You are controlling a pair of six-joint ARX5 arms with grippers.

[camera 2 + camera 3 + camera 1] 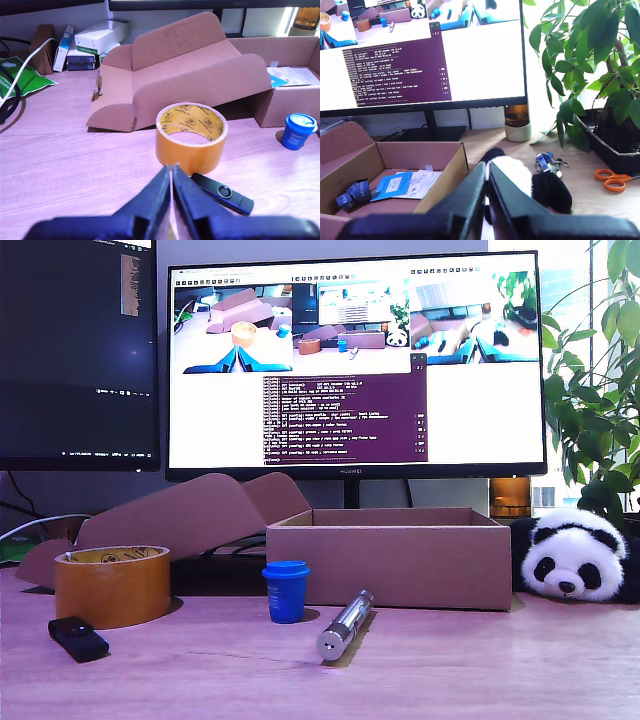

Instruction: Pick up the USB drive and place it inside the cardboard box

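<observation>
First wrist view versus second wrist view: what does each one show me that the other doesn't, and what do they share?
Only the first wrist view shows the USB drive, lying by the tape roll, plus the blue cup and the flattened cardboard piece. Only the second shows the panda toy, keys, scissors, plant and monitor. Both show the cardboard box with papers inside, and shut jaws on my first gripper and second gripper.

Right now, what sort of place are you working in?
It looks like an office desk, probably a robotics workstation. A large monitor shows camera feeds and a terminal, a wooden desktop holds the cardboard box and tape roll, and a potted plant stands by a window.
</observation>
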